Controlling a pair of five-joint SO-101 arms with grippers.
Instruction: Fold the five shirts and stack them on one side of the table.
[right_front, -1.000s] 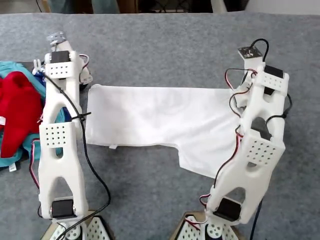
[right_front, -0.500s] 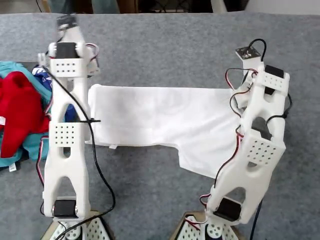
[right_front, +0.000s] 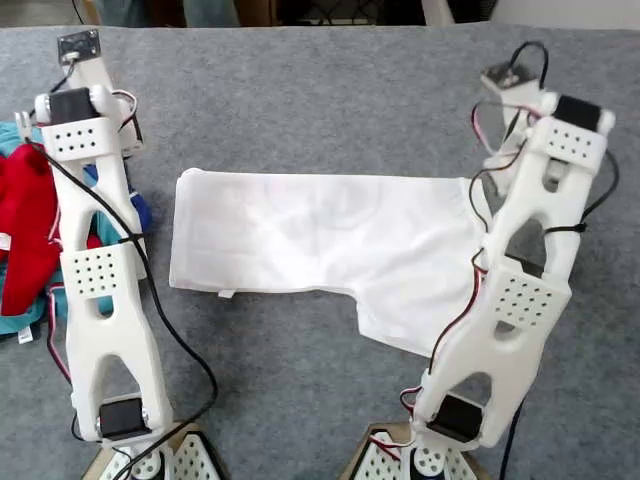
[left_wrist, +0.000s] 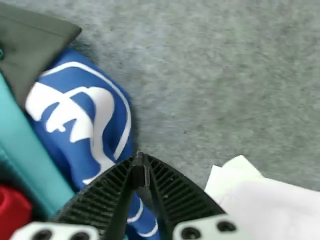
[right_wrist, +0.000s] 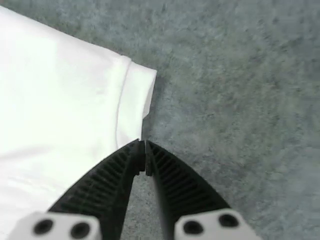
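The white shirt (right_front: 300, 240) lies flat between my arms. I think it is thin and limp, so I would pinch it at the corners. My left gripper (left_wrist: 141, 164) and right gripper (right_wrist: 143, 150) have jaws together, holding nothing.

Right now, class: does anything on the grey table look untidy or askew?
The white fabric shirt is folded unevenly: a flap juts out near the right arm. The red, teal and blue shirts lie heaped beside the left arm.

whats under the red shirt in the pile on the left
A teal shirt shows beneath the red shirt, sticking out at its edges. Anything lower is covered.
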